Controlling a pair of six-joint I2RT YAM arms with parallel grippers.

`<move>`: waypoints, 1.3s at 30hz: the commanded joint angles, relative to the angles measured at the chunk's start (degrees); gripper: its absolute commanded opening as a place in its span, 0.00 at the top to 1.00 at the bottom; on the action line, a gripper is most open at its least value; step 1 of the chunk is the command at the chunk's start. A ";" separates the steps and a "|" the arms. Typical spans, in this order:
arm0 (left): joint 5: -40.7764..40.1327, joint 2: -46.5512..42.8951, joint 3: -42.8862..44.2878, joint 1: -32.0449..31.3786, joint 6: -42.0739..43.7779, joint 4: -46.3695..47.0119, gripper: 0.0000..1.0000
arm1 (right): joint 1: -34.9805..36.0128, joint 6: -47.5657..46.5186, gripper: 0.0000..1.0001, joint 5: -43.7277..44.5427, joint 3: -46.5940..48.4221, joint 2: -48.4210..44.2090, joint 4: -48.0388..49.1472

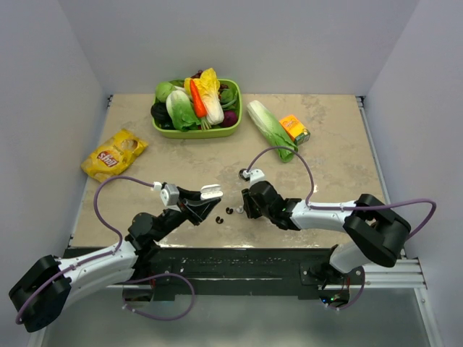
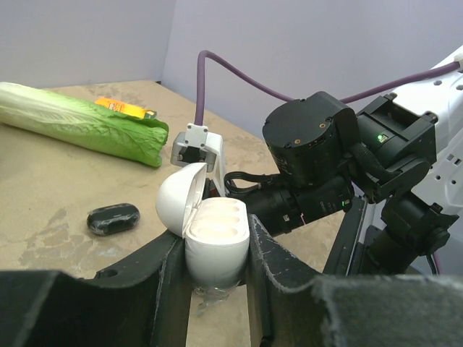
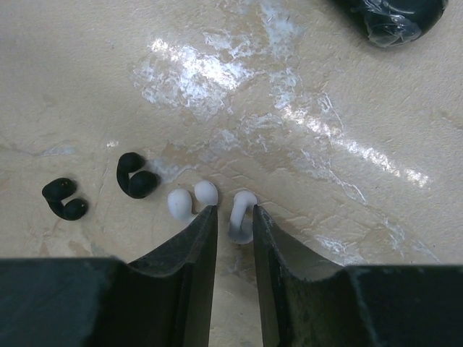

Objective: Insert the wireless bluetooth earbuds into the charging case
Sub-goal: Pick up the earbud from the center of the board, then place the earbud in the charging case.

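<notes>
From above, the left pincer [image 1: 206,196] clamps the white charging case [image 1: 212,191] left of centre. The right pincer [image 1: 244,206] hangs low just right of the earbuds [image 1: 230,211].

Left wrist: the case stands bottom centre between both fingers, lid open to the upper left.

Right wrist: a white earbud [image 3: 244,206] lies between the slightly parted jaws, long axis up-frame, seemingly not pinched. Its twin [image 3: 189,201] sits just left, and the black pair [image 3: 137,177] farther left.

Tabletop [image 1: 340,173]: beige, marbled in stone pattern, mottled with paler patches. Enclosed on three sides by plain lavender-grey panels: back wall [image 1: 239,43], left wall [image 1: 43,94], right wall [image 1: 427,101]. Lighting even, shadows cast soft. Bright glare [image 3: 195,72] reflected off glossy surface toward tabletop's near edge.
</notes>
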 commanded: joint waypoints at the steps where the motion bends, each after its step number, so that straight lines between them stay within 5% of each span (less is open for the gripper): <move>1: -0.10 -0.10 -9.36 -0.28 1.01 4.37 1.00 | -0.28 0.93 0.72 2.14 0.08 -1.45 -0.38; 8: -0.10 0.25 -9.27 -0.28 1.01 4.63 1.00 | -0.37 1.54 0.85 3.28 -0.18 -2.59 -0.64; 11: 0.16 0.07 -9.18 -0.28 0.92 4.54 1.00 | -0.37 2.33 1.00 4.60 -0.36 -8.02 -2.66; 19: -0.98 1.21 -5.06 -0.28 -0.48 2.78 1.00 | -0.28 -5.39 1.00 -0.92 9.30 -30.70 -24.59; 24: -0.29 5.60 -3.29 -0.10 -3.29 8.39 1.00 | -0.20 -12.07 1.00 -14.00 17.56 -38.01 -35.17; 27: 9.88 11.39 1.53 0.60 -3.65 9.81 1.00 | -0.02 -15.94 1.00 -25.23 19.76 -39.33 -37.90; 32: 29.21 21.49 8.03 0.69 -7.25 17.45 1.00 | 1.65 -17.44 1.00 -30.28 19.33 -40.48 -37.47; 39: 38.03 25.03 12.70 0.60 -6.29 17.65 1.00 | 5.25 -16.91 1.00 -29.94 18.80 -38.81 -35.98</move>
